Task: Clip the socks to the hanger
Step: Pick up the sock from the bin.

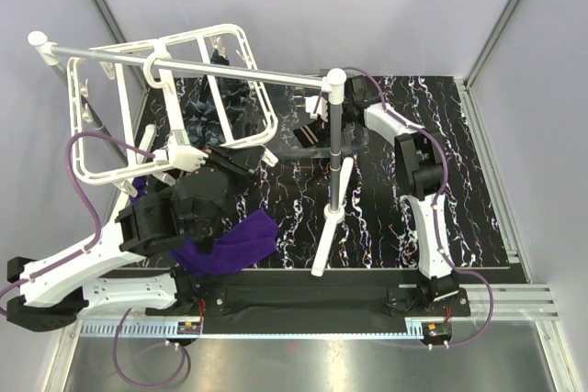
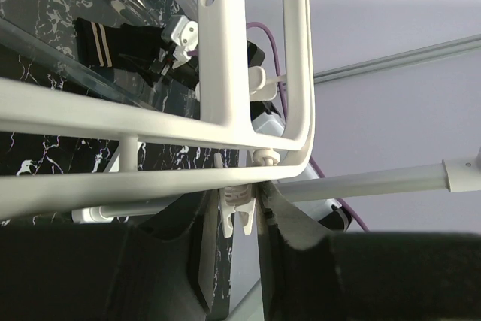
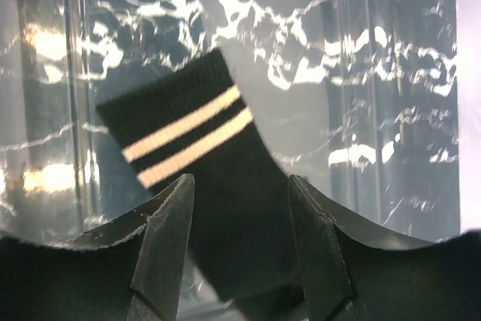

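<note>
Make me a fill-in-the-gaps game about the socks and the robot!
The black sock between the fingers of the right gripper has ___ tan stripes.
The bright sock is coloured ___.
The left gripper is shut on a small white ___ under the hanger.
The hanger hangs from a silver ___.
Missing words: two; purple; clip; rod.

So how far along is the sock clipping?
Done, apparently: nothing yet, no sock hangs in the hanger. In hand: left jaws pinch a white clip; right jaws straddle the black tan-striped sock, grip unclear. To do: that sock, the purple sock and the dark marbled one, all unclipped.
</note>
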Controlling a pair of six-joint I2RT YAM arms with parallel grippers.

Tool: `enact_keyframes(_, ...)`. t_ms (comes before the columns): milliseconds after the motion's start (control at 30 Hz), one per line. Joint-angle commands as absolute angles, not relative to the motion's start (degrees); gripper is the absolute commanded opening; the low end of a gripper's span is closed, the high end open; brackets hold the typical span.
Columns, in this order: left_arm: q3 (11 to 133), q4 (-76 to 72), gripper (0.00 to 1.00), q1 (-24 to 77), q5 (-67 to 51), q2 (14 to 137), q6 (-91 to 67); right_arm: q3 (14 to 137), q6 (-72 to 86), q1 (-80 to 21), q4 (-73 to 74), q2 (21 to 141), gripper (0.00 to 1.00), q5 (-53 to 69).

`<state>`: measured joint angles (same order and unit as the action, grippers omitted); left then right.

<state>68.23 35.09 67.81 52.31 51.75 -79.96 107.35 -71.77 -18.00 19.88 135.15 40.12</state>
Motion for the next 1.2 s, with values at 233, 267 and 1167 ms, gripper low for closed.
enact_keyframes(233,68.55,33.57,0.00,68.03,53.96,49.92,-78.66,122.87,-76.73,-19.25,34.19,143.09,0.62,41.40)
enact_keyframes(267,68.38,33.66,0.00,68.03,54.23,49.83,-78.66,123.31,-77.08,-19.16,36.02,143.00,0.63,41.05)
enact_keyframes(1167,68.91,33.05,0.00,68.03,54.67,49.57,-76.91,142.21,-75.31,-21.88,60.38,155.04,0.52,35.34)
